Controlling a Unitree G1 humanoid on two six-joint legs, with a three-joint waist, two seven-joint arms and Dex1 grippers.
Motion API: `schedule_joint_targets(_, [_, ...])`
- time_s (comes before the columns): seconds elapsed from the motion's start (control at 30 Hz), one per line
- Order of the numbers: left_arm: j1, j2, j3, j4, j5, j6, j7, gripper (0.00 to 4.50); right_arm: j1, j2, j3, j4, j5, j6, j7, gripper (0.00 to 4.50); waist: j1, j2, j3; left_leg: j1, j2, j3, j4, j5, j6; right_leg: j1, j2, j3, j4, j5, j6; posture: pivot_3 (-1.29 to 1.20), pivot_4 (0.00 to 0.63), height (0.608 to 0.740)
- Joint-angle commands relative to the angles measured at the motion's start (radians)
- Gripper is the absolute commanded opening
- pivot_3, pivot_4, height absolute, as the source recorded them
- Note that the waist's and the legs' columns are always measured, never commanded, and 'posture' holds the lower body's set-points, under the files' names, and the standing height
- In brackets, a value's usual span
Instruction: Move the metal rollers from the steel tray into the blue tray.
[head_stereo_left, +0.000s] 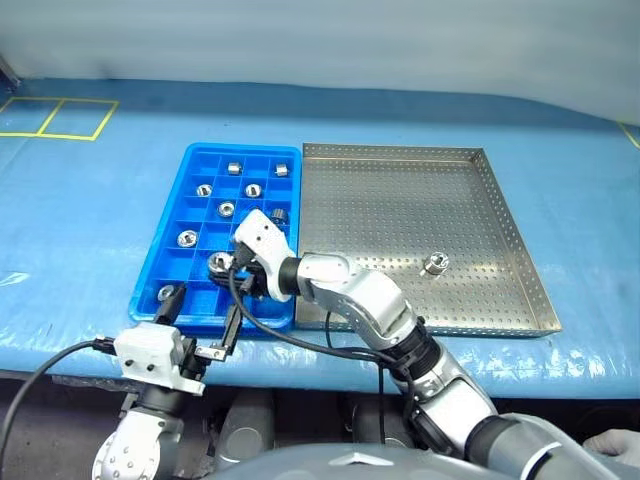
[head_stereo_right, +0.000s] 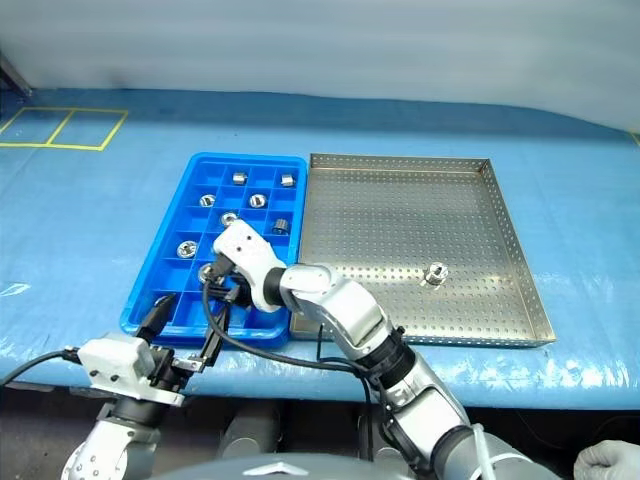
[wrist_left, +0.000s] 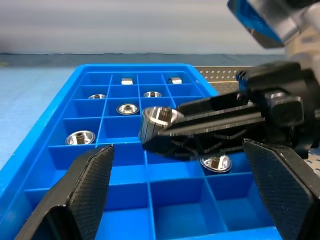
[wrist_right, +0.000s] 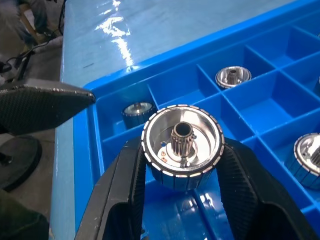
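My right gripper (wrist_right: 183, 151) is shut on a shiny metal roller (wrist_right: 182, 146), gripped by its sides and hanging just above the near compartments of the blue tray (head_stereo_left: 170, 272). My left gripper (head_stereo_left: 198, 315) stands open at the tray's near edge, level and pointing at the held roller (wrist_left: 159, 117), which lies ahead of its spread fingers. Several more rollers lie in the blue tray, among them one at the far end (head_stereo_left: 232, 168) and one on the left (head_stereo_left: 187, 238). A single roller (head_stereo_left: 434, 264) stands in the steel tray (head_stereo_left: 400, 200), right of the blue tray.
Both trays sit side by side, touching, on a blue-covered table (head_stereo_left: 90, 220). Yellow tape marks (head_stereo_left: 60, 118) lie at the far left. Black cables (head_stereo_left: 300, 340) hang off the right arm over the table's near edge.
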Motion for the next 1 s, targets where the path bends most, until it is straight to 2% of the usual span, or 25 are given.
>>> schedule_joint_targets(0.03, [0.021,0.022,-0.020,-0.048,-0.014,-0.010,-0.025,4.50,0.012,-0.013,0.028,-0.064,0.021,0.022,0.040,1.70,0.000,0.000,0.000,0.000,0.000,0.000,0.000,0.000,0.000,0.000,0.000,0.000,0.000,0.000,0.000,0.35,0.150,0.740])
schedule_joint_targets(0.2, [0.065,0.077,-0.053,-0.058,-0.027,0.012,-0.072,4.50,0.027,-0.033,0.064,-0.049,-0.001,0.034,0.054,1.70,0.000,0.000,0.000,0.000,0.000,0.000,-0.001,0.000,0.000,-0.001,0.000,0.000,0.000,-0.001,-0.001,0.35,0.150,0.740])
schedule_joint_targets(0.47, [0.128,0.100,-0.035,-0.057,-0.047,-0.007,-0.075,4.50,0.044,-0.009,0.061,-0.010,-0.008,0.033,0.044,1.70,0.002,0.000,0.000,0.000,0.000,0.001,0.000,-0.001,-0.001,-0.001,0.000,0.000,0.000,-0.001,-0.001,0.37,0.150,0.740])
schedule_joint_targets(0.73, [0.157,0.106,-0.028,-0.052,-0.051,-0.023,-0.087,4.50,0.039,0.034,0.017,0.021,-0.015,0.013,0.020,4.40,0.008,0.000,0.000,0.000,0.001,0.001,-0.001,-0.001,-0.001,-0.001,0.000,0.000,-0.001,-0.001,-0.001,0.37,0.150,0.740])
schedule_joint_targets(0.83, [0.154,0.113,-0.025,-0.046,-0.059,-0.032,-0.105,4.50,0.042,0.072,-0.055,0.013,0.002,-0.010,-0.009,4.46,0.011,0.000,0.000,0.000,0.001,0.001,0.000,-0.001,-0.001,-0.001,0.000,0.000,-0.001,-0.001,-0.001,0.34,0.150,0.740])
schedule_joint_targets(1.0, [0.093,0.138,-0.016,-0.030,-0.094,-0.017,-0.144,4.50,0.053,0.165,-0.269,-0.024,0.017,-0.097,-0.154,4.46,0.007,0.000,0.001,0.000,0.001,0.001,0.000,-0.001,-0.001,-0.001,0.000,0.000,-0.001,-0.001,-0.001,0.27,0.150,0.740])
